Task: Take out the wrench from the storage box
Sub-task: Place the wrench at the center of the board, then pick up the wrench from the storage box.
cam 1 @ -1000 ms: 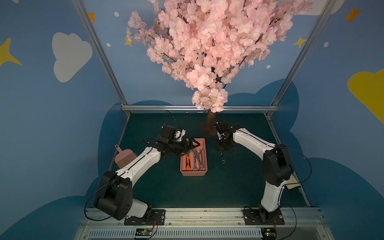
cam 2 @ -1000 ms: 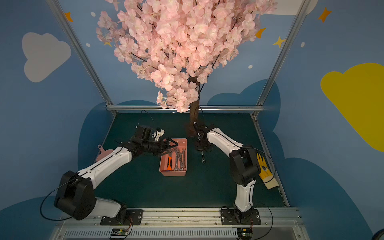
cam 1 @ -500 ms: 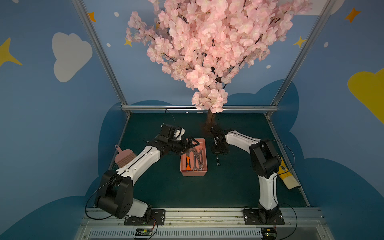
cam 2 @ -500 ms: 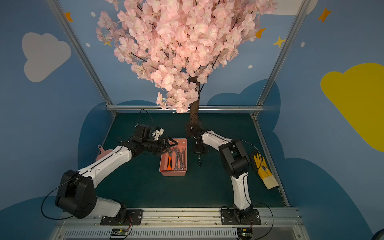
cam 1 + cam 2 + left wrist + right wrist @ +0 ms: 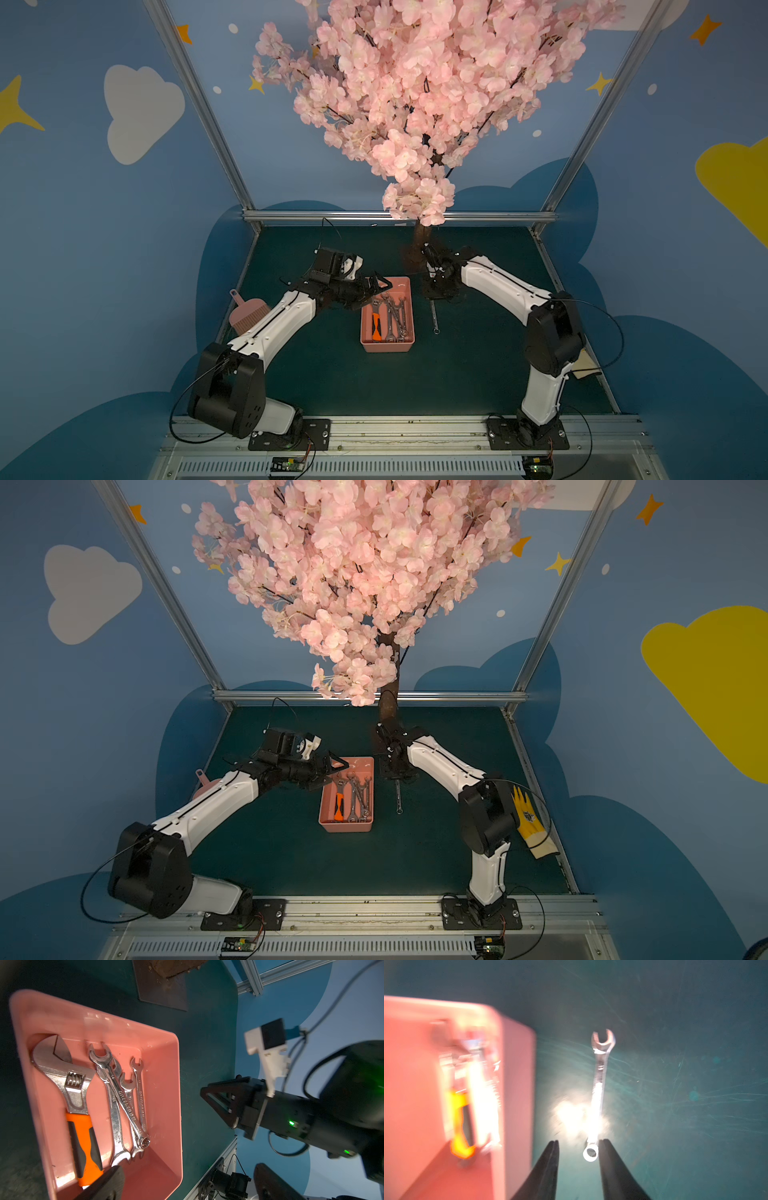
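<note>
The salmon-pink storage box (image 5: 387, 347) (image 5: 345, 827) (image 5: 176, 1059) sits mid-table. In it lie an orange-handled adjustable wrench (image 5: 79, 1105) and several silver wrenches (image 5: 124, 1103). One silver wrench (image 5: 434, 316) (image 5: 398, 798) (image 5: 600, 1076) lies flat on the green mat just right of the box. My right gripper (image 5: 434, 293) (image 5: 578, 1142) stands over that wrench's far end, open, with the ring end beside one finger and not clamped. My left gripper (image 5: 376, 286) (image 5: 187, 1183) hangs wide open over the box's far left corner, holding nothing.
The tree trunk (image 5: 417, 245) and its flat base plate (image 5: 162, 991) stand just behind the right gripper. A ribbed pink dustpan (image 5: 245, 316) lies by the left edge. A yellow glove (image 5: 528, 820) lies at the right edge behind the right arm.
My right gripper has opened and let go of the silver wrench, which now lies on the mat beside the box. The right arm's elbow has swung. The left arm has barely moved.
</note>
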You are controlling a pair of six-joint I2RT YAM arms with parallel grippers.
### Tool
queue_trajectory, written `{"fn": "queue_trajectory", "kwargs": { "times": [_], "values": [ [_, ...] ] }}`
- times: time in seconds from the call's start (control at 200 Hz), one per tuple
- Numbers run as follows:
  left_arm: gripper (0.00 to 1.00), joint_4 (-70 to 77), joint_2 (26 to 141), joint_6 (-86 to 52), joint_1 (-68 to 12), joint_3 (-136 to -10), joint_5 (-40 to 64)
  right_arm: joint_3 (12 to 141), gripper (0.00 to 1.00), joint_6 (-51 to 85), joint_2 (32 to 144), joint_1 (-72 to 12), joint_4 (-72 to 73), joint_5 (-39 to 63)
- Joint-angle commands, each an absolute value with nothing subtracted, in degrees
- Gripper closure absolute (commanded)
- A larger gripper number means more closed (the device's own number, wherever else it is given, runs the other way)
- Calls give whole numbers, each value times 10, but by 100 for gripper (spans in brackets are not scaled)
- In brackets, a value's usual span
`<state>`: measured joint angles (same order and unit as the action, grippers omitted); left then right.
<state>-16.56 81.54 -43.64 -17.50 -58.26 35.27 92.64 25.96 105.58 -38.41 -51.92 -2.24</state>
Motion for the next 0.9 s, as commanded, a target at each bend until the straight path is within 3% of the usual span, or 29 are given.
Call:
{"fn": "queue_trajectory", "kwargs": {
  "times": [0.0,0.335,0.891],
  "values": [
    [0,-179,793,-420,-161,-574,370,962,65,269,1031,-421,-558,11],
    [0,-194,734,-416,-128,-532,377,1055,65,256,1157,-495,-539,14],
    [0,-192,705,-419,-108,-497,381,1108,67,175,1305,-492,-539,-32]
  ]
}}
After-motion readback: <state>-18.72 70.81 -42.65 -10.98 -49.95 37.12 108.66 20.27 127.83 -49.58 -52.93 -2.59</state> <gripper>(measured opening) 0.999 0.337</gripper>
